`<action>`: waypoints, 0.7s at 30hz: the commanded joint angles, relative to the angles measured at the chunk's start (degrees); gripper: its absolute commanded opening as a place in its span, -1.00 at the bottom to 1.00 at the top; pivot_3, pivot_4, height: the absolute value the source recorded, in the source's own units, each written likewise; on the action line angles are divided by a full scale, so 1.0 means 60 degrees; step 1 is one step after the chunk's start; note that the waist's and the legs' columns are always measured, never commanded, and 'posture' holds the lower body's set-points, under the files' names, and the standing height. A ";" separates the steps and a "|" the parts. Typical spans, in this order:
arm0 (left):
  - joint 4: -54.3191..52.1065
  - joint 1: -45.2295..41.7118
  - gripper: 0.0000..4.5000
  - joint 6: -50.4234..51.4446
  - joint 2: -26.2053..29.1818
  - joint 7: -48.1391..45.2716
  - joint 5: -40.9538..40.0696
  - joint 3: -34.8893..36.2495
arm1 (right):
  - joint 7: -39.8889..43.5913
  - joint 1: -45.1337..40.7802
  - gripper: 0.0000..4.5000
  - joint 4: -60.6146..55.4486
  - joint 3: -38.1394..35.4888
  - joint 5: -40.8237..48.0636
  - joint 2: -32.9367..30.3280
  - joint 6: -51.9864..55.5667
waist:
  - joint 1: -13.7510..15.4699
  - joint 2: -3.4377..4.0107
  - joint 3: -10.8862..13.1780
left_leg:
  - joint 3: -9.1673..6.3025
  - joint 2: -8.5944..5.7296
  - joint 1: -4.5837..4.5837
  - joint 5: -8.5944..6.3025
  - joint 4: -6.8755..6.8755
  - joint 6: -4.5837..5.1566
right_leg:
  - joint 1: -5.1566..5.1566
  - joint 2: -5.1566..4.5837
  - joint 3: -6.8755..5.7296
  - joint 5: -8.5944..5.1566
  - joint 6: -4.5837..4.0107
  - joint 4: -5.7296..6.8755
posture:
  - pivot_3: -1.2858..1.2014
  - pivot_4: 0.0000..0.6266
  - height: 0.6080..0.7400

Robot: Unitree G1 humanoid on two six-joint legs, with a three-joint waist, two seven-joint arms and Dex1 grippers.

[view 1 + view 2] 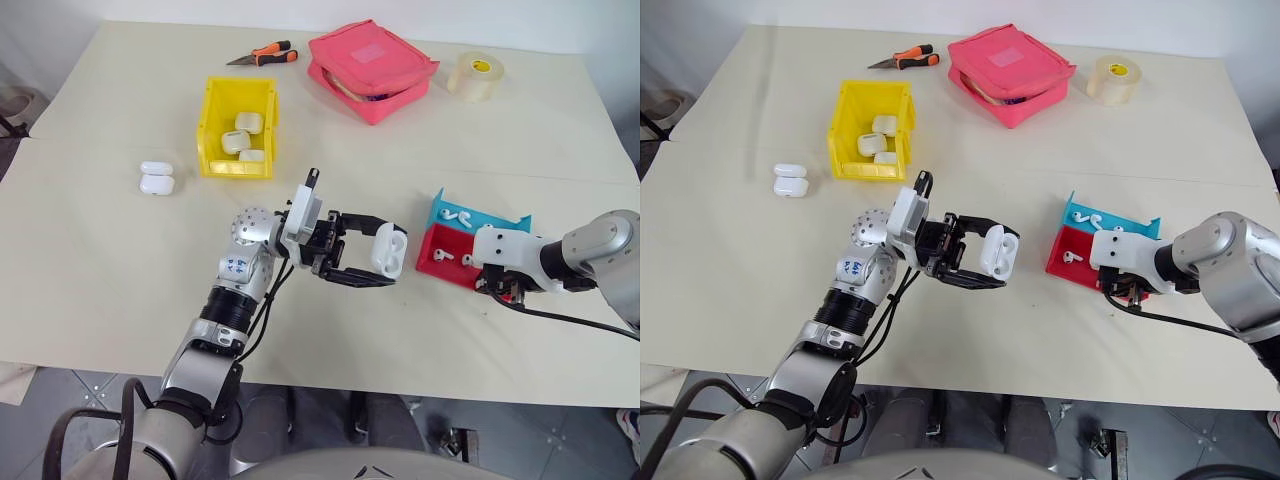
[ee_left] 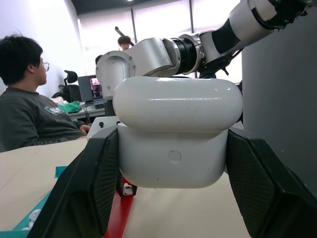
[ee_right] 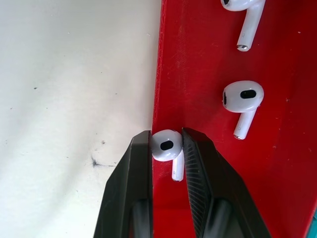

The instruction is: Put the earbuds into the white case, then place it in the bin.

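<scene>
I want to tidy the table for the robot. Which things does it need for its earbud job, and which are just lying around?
Needed for the job:
- white case, held by the left gripper
- earbud, pinched by the right gripper
- red tray
- yellow bin

Just lying about:
- pink pouch
- tape roll
- pliers
- one spare case

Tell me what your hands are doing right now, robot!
Left gripper shut on the white case, lid open. Right gripper fingers pinching an earbud in the red tray. Nothing in the way.
</scene>
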 commanded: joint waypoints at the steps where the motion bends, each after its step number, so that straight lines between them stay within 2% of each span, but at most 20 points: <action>1: -0.0242 -0.0005 0.24 -0.0034 -0.0036 0.0016 -0.0024 0.0030 | 0.0063 0.0071 -0.78 -0.0087 -0.0304 -0.0052 -0.0019 -0.0113 | 0.0000 0.0000 0.0000 | 0.0000 0.0000 0.0000 0.0000 0.0000 0.0000 | 0.0000 0.0000 0.0000 0.0000 0.0000 0.0000 | 0.03 -0.52 1.00; 5: -0.0252 0.0012 0.24 -0.0027 -0.0044 0.0000 -0.0028 0.0018 | 0.0060 0.0153 -0.78 -0.0423 -0.0823 0.0381 -0.0036 0.0170 | 0.0004 0.0000 0.0000 | -0.0001 -0.0001 -0.0001 0.0000 0.0000 0.0000 | 0.0000 0.0000 -0.0001 0.0000 0.0000 0.0000 | 0.03 -0.52 1.00; 8: -0.0248 0.0009 0.24 -0.0010 -0.0052 -0.0024 -0.0037 0.0010 | 0.0089 0.0148 -0.78 -0.0916 -0.1533 0.1122 -0.0059 0.1455 | 0.0002 0.0000 0.0000 | 0.0000 0.0001 0.0000 0.0000 0.0000 0.0000 | 0.0000 0.0000 0.0001 0.0000 0.0000 0.0000 | 0.03 -0.52 1.00; 11: -0.0060 -0.0095 0.24 -0.0037 -0.0085 -0.0124 -0.0014 -0.0011 | -0.0121 0.0755 -0.78 -0.1823 -0.3280 0.2324 0.0287 0.2148 | 0.0029 0.0000 0.0000 | -0.0005 0.0003 -0.0002 0.0000 0.0000 0.0000 | 0.0001 0.0000 -0.0003 0.0000 0.0000 0.0000 | 0.03 -0.52 1.00; 16: 0.0369 -0.0395 0.24 -0.0023 -0.0239 -0.0269 -0.0006 -0.0040 | -0.1004 0.1562 -0.78 -0.3518 -0.6397 0.4418 0.1925 0.3744 | 0.0047 0.0000 0.0000 | -0.0018 -0.0002 0.0001 0.0000 0.0004 0.0000 | 0.0015 -0.0004 -0.0012 0.0002 0.0002 -0.0003 | 0.03 -0.52 1.00; 21: 0.0865 -0.0689 0.24 0.0213 -0.0326 -0.0353 0.0086 -0.0149 | -0.2739 0.1020 -0.78 -0.4706 -0.8250 0.6470 0.4108 0.4710 | 0.0028 0.0000 0.0000 | -0.0022 -0.0002 0.0004 0.0000 0.0008 0.0000 | 0.0019 -0.0002 -0.0014 0.0003 0.0002 0.0000 | 0.03 -0.52 1.00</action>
